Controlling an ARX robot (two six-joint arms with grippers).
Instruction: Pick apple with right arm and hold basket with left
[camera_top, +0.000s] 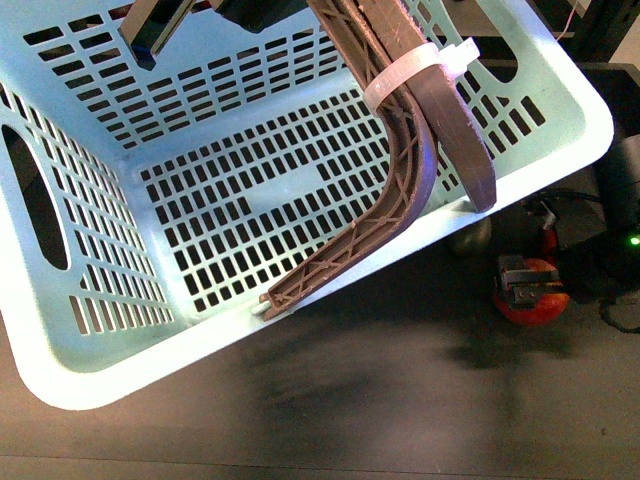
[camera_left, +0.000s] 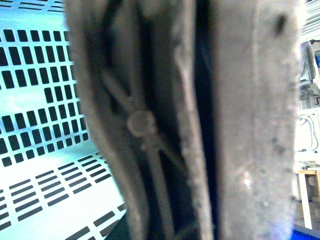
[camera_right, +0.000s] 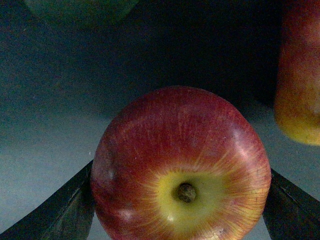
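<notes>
Right of the large mint-green slotted plastic basket (camera_top: 90, 340) in the front view, the round red apple with a yellowish patch round its stem (camera_top: 530, 300) sat down at the dark surface (camera_top: 380, 400). My right arm's black fingers (camera_right: 55, 215) were clamped against its two flanks, and its stem dimple faced the right wrist camera. I could not tell whether it rested on the surface or hung just clear. An elongated red-orange-yellow fruit (camera_right: 300, 75) lay near it but apart, and a dark green oval fruit (camera_top: 470, 236) peeked out beside the basket's rim. The basket stood tilted, its brown curved handle (camera_top: 400, 210) bound by a white zip tie (camera_top: 415, 70). That handle filled my left wrist view, blurred and very close. The left fingers did not show, so I could not tell whether they gripped it.
</notes>
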